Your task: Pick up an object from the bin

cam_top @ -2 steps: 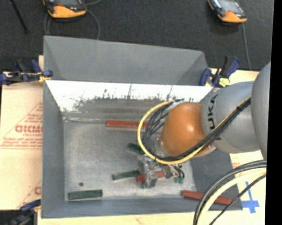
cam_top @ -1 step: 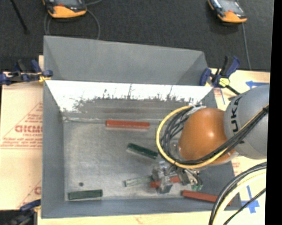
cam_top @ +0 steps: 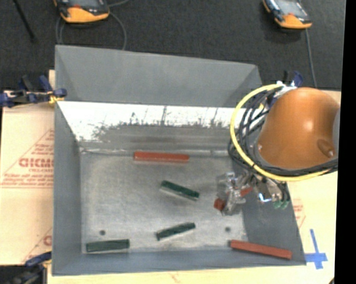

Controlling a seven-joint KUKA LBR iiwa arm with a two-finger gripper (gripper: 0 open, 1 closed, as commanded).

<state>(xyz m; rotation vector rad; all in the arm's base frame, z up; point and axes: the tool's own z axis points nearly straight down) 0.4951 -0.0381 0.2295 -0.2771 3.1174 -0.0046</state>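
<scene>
The gripper (cam_top: 228, 198) hangs low over the right part of the bin floor, below the orange cover. A small red piece (cam_top: 220, 204) shows right at its lower end; I cannot tell whether it is held. A dark green bar (cam_top: 180, 190) lies tilted a little to the gripper's left. A red bar (cam_top: 260, 249) lies along the front right corner, below the gripper. Another dark green bar (cam_top: 175, 231) lies slanted at the front middle.
A long red bar (cam_top: 161, 158) lies against the back wall. A third dark green bar (cam_top: 107, 245) lies in the front left corner. The arm and its cables cover the bin's right side.
</scene>
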